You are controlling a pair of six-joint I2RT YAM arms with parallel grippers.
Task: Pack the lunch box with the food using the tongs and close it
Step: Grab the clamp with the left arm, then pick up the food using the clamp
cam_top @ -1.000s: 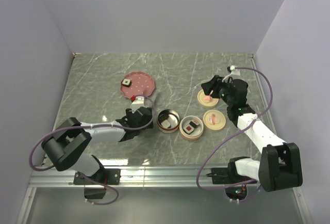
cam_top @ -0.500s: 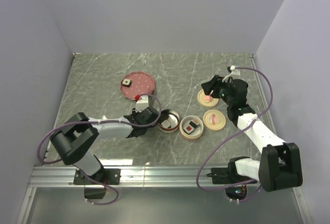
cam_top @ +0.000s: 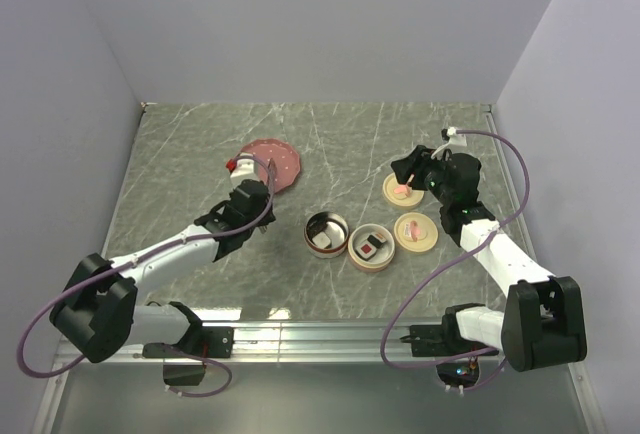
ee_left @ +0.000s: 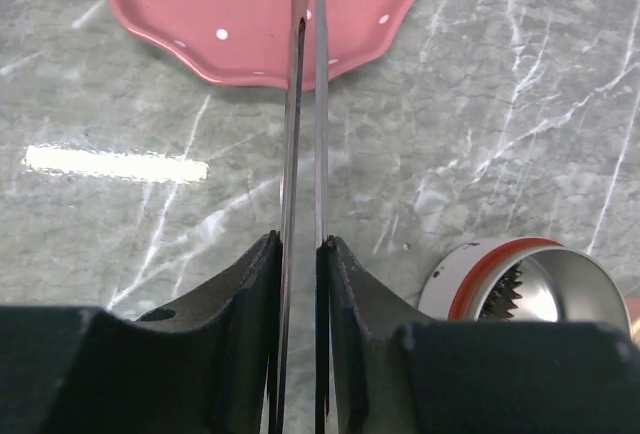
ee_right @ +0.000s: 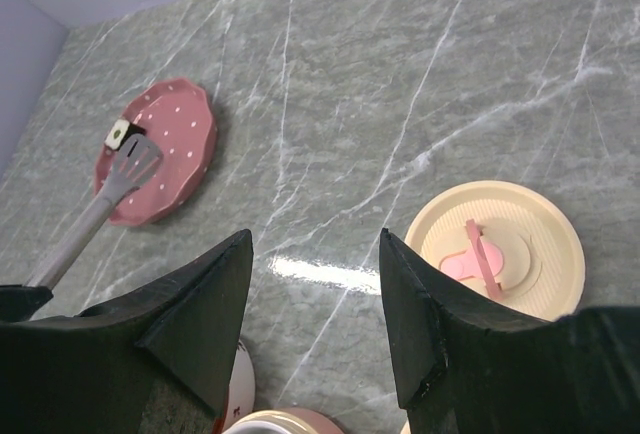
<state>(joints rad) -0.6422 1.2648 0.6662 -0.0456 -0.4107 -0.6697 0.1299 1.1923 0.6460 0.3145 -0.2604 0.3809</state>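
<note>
Back from the round tin [cam_top: 326, 234] it hung beside half a second ago, the left arm now stretches forward and left across the table, elbow low, wrist aimed at the pink dotted plate [cam_top: 285, 159]. The left gripper [ee_left: 302, 249] has its jaws pinching the tongs [ee_left: 292, 154], squeezing the two slim arms nearly together. The tong tips reach over the plate, just beside a black-sided food block [ee_right: 118, 134] at the plate's left edge; whether they touch it I cannot tell. The right arm has not moved: it is bent upward, and the right gripper [ee_right: 315, 239] hovers near a cream lid [ee_right: 540, 224] with its jaws spread and nothing between them.
</note>
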